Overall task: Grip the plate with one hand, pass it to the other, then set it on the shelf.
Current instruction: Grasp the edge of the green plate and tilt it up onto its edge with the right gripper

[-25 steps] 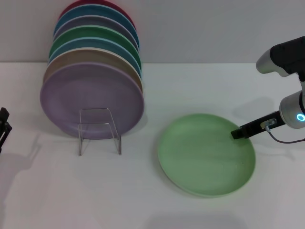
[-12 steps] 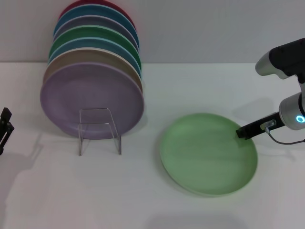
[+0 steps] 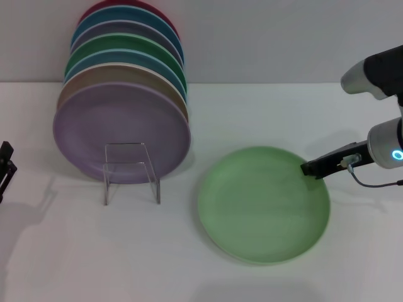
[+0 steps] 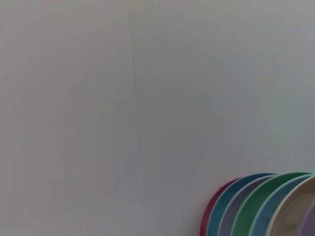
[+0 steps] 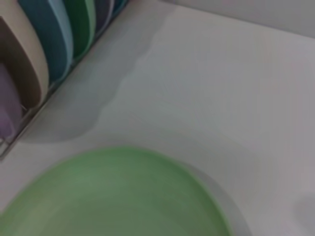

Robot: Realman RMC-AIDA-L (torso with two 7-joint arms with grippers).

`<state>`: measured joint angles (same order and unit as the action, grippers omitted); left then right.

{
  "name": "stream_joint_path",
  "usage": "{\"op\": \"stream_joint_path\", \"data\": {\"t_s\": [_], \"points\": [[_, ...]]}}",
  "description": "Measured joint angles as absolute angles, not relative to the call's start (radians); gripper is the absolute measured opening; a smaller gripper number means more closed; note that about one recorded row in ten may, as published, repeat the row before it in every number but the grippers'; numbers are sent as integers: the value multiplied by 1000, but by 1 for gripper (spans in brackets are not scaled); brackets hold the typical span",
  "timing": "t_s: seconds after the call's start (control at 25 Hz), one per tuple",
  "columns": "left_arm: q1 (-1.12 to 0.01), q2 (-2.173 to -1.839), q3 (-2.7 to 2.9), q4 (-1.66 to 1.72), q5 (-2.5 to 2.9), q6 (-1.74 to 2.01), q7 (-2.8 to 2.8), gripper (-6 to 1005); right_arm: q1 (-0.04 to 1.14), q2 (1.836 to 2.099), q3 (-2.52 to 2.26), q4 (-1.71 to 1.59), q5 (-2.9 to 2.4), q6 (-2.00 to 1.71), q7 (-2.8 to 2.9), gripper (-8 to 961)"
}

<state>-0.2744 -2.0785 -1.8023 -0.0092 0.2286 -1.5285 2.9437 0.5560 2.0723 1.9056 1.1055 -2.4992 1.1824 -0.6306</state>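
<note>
Head view: task barely begun, grasp step; handover and racking remain. Pale green plate (image 3: 264, 204) lies flat on the white table (image 3: 189, 264), lower right of centre. Right gripper (image 3: 313, 168) sits at the plate's upper-right rim, apparently pinching it, though that is unclear. Left gripper (image 3: 5, 167) parked at left edge. Wire rack (image 3: 131, 171) left of centre, fronting a lilac plate (image 3: 119, 129).
Left wrist view: wall and stacked plate edges (image 4: 261, 206) lower right.
Right wrist view: plate (image 5: 113, 196) fills the bottom; no fingers visible.

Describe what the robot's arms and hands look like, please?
The right arm has silver-grey and black shells, then a white wrist with a glowing blue ring. Its right hand is slim and black, with a thin grey cable looping off it. Of the left hand, only a small black piece shows at the picture's edge.
</note>
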Motion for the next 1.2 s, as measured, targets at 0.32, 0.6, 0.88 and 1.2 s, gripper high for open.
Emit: {"op": "stream_joint_path", "data": {"t_s": [0.32,0.6,0.88,1.2], "points": [[-268,-2079,-1801,-14,229,-1562,2944,797,507,2074,1903,1197,-2492,1204,-641,25],[-269,-2079,-1800,-14,229,-1567,2939,797,444,2075,1908,1299,-2422,1221,-690,18],[-266,-2079,-1754,-14,229,-1644,2934,797,352,2076,1916,1445,-2345,1227,-753,18],[-255,-2069,-1589,-113,229,-1668,2877,797,201,2079,2000,1451,-1999,1193,-1129,18]]}}
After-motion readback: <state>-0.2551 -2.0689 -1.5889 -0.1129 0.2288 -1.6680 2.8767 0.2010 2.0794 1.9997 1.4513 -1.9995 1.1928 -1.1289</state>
